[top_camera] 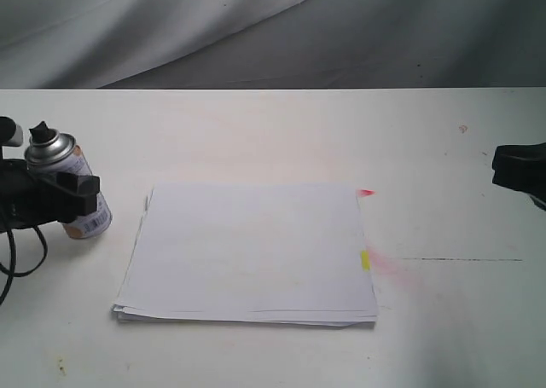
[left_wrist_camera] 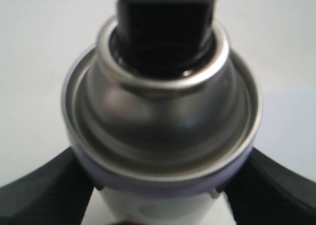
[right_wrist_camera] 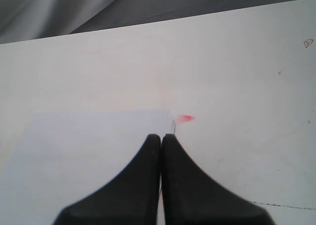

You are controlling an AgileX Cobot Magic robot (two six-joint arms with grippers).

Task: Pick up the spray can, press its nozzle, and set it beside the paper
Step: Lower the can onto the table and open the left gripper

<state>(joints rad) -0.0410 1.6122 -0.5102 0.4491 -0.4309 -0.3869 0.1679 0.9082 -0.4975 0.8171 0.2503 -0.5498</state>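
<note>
1. Only one spray can [top_camera: 92,220], near the left of one paper stack [top_camera: 252,251], is pinched by the left gripper [top_camera: 73,192].
2. The right wrist view shows the right gripper [right_wrist_camera: 160,145] pressed together.

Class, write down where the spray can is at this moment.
In the exterior view the spray can is at the far left, clamped in the left gripper, just left of the paper and not touching it.
</note>
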